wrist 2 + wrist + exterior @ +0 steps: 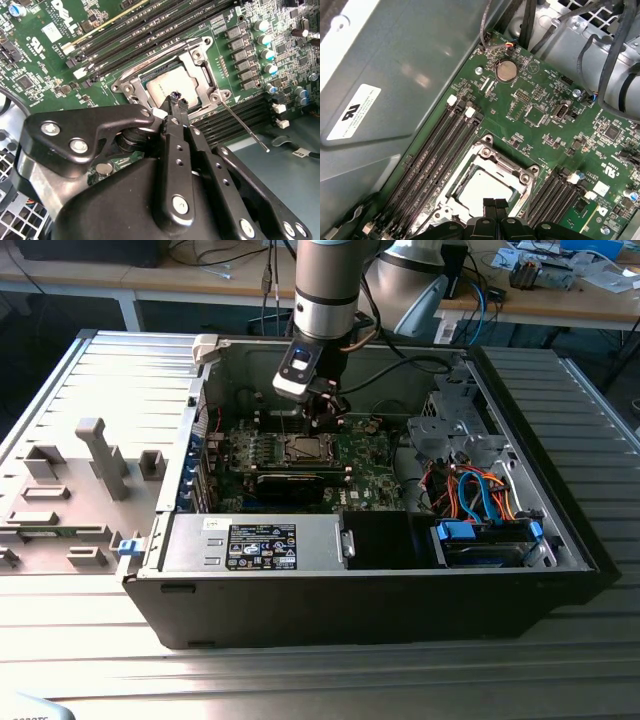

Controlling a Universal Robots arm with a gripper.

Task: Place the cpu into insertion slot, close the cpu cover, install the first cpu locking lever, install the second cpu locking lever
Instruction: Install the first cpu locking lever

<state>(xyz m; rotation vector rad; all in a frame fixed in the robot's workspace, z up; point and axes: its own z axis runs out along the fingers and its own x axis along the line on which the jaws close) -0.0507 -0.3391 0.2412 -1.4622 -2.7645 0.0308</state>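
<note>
The cpu [165, 86] [482, 189] lies in the insertion slot [305, 448] at the middle of the green motherboard, silvery top up. The cpu cover [197, 62] [492, 150], a silver frame, lies down around it. One thin locking lever [245, 127] sticks out sideways from a socket corner, over the black memory slots. My gripper [176, 100] [494, 202] [322, 418] is shut, its narrow black tips pressed together at the cover's edge, just above the cpu. Nothing shows between the tips.
Long black memory slots [435, 150] run along one side of the socket, and a row of capacitors [262, 40] along another. The case's grey wall [410, 65] stands close by. Orange and blue cables [480, 490] and a power supply [260, 540] fill the case front.
</note>
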